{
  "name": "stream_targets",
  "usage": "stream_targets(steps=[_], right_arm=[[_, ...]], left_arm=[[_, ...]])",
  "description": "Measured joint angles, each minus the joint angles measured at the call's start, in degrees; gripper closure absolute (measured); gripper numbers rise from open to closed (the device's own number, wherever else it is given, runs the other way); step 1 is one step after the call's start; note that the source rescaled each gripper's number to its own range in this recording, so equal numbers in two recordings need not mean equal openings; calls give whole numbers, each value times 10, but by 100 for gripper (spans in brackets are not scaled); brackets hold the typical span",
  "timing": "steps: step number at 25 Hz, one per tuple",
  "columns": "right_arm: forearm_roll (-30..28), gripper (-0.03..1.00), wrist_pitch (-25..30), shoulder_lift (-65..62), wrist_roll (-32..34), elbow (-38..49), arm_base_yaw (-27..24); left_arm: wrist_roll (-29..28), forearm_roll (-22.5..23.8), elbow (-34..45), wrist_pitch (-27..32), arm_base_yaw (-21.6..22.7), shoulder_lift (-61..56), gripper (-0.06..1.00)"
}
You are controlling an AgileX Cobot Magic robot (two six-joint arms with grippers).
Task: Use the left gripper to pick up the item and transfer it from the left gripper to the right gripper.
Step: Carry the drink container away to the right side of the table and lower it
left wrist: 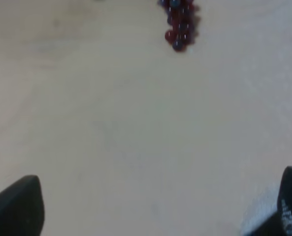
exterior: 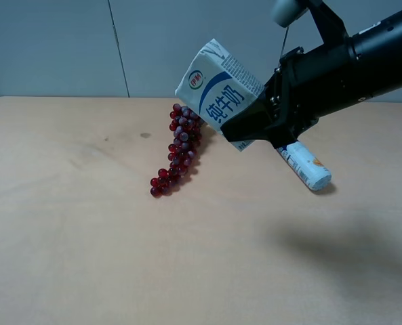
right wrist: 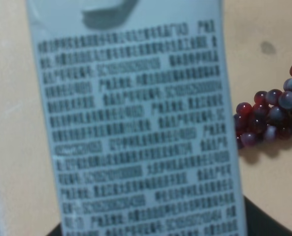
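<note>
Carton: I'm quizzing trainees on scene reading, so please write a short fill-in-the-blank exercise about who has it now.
1. The gripper holding the carton is the ___ one.
2. The left gripper is open and holds ___.
3. The grapes on the table are ___ in colour.
Missing words: right; nothing; red.

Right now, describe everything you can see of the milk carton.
The milk carton is a small white box that looks like coated card. It has a blue curved band, large blue Chinese characters and a small round logo. One side panel is covered in dense fine print. It looks intact and hangs tilted in the air above the table, near the grape bunch but not touching it. Only the black fingers of the right gripper touch it, clamped on its lower end.
</note>
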Motion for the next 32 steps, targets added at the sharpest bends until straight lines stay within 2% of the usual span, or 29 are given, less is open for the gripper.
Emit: stream_targets(steps=[5,10,27,29,32], right_arm=[[0,97,-1,0,4,0,0],[0,97,-1,0,11,0,0],[0,97,-29,0,44,0,0],[0,97,-32,0,49,0,0],[-5,97,-45,0,70,0,0]], left_arm=[[-6,2,1,-3,0,0,5],[-17,-6,20,-37,0,0,5],[-19,-6,20,-43,0,0,6],[-19,-6,20,-43,16,0,6],[-19,-6,20,-43,70,0,6]])
